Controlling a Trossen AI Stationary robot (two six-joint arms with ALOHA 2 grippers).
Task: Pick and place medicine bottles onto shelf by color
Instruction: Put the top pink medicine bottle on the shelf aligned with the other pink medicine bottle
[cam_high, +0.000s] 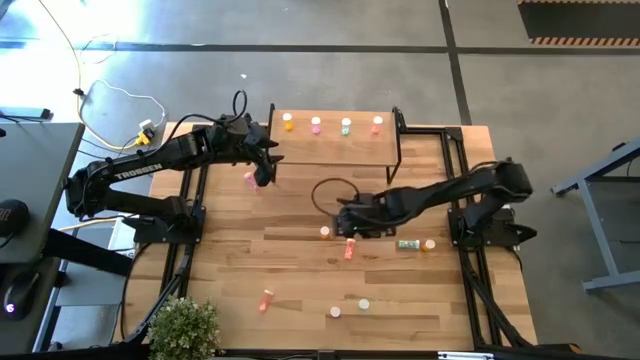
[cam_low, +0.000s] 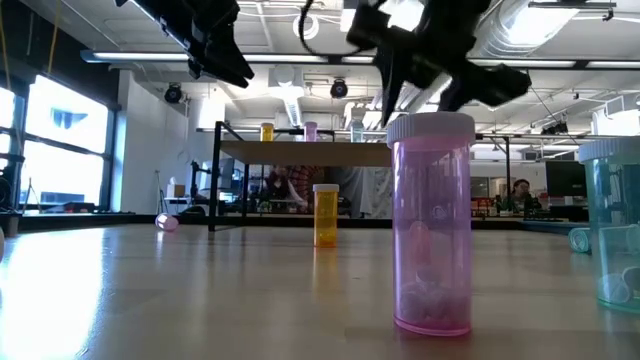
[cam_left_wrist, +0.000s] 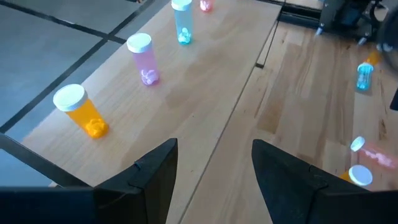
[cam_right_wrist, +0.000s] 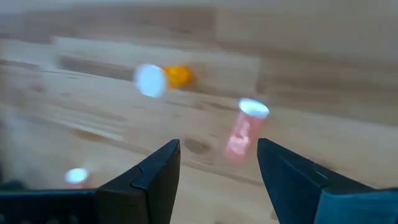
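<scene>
The shelf (cam_high: 330, 148) stands at the table's far side, and an orange (cam_left_wrist: 84, 113), a pink (cam_left_wrist: 144, 59), a teal (cam_left_wrist: 182, 22) and a red bottle (cam_high: 377, 124) stand upright in a row on it. My left gripper (cam_left_wrist: 214, 168) hovers open above the shelf's left near corner, with nothing between its fingers. My right gripper (cam_right_wrist: 217, 168) hangs open over the table's middle, pointing down. Just past it are an upright orange bottle (cam_right_wrist: 165, 78) and a red bottle (cam_right_wrist: 245, 127) lying on its side. A pink bottle (cam_high: 249, 179) lies on the table below my left gripper.
More bottles are scattered on the table: a teal one lying down (cam_high: 407, 243) and an orange one (cam_high: 430, 244) to the right, and red (cam_high: 266, 299), pink (cam_high: 335, 312) and teal (cam_high: 364, 305) ones near the front edge. A potted plant (cam_high: 185, 328) stands at the near left corner.
</scene>
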